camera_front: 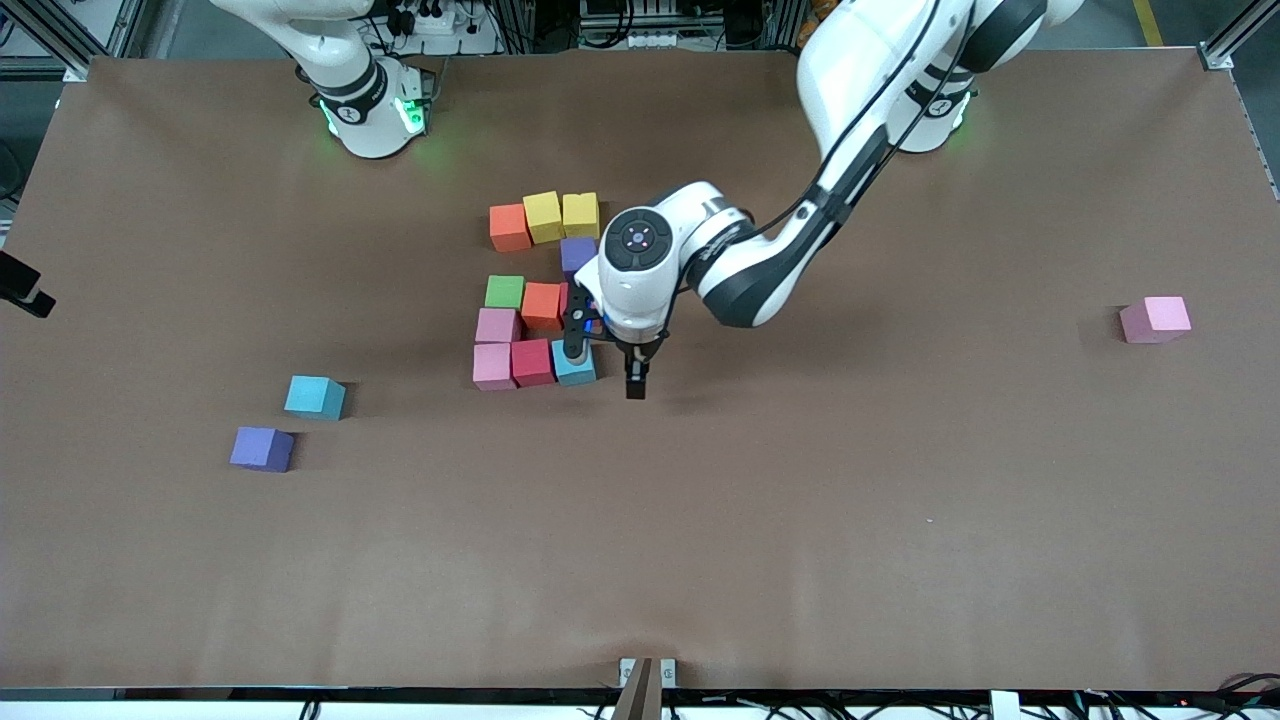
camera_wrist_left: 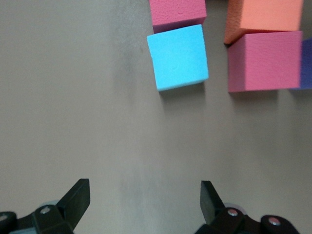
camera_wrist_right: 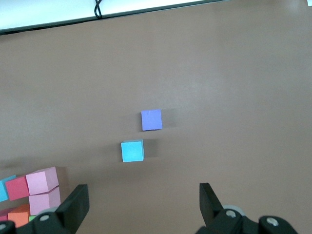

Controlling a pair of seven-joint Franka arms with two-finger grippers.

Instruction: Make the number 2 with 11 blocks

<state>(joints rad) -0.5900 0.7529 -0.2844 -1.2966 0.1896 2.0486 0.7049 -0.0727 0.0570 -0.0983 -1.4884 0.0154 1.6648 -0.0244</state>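
- Your number 2 (camera_front: pixel 535 300) sits mid-table: touching matte cubes in orange, yellow, purple, green, pink and red, ending in a light blue cube (camera_front: pixel 577 368).
- Left gripper (camera_front: pixel 604 368) hangs spread over that cube.
- Right gripper (camera_wrist_right: pixel 141 207) is spread, waiting.
- Three spare cubes lie well apart from it.

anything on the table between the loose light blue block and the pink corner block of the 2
Nothing: in the front view only bare brown table lies between the loose light blue block and the pink corner block.
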